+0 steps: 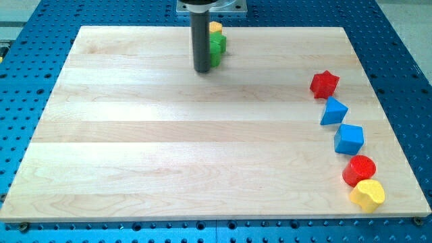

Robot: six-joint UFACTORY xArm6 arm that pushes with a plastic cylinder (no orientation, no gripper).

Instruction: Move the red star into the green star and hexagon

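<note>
Red star-shaped block (324, 84) is sitting far off at the view's right while our tip (202, 70), no pincer to speak of, is hovering by the green block (217, 45) up top, so we're guessing it's sliding light and stiff, best shoved from its right side.

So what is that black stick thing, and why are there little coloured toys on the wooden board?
That black stick is the end of a robot arm. It has no hand, so it holds nothing; my tip just slides along the wooden board and pushes blocks. There is one picture, from one camera looking across the board. My tip is at the view's top, right beside a green block and a yellow block, partly hidden behind the rod. Down the view's right side sit a red star, two blue blocks, a red round block and a yellow block.
</note>
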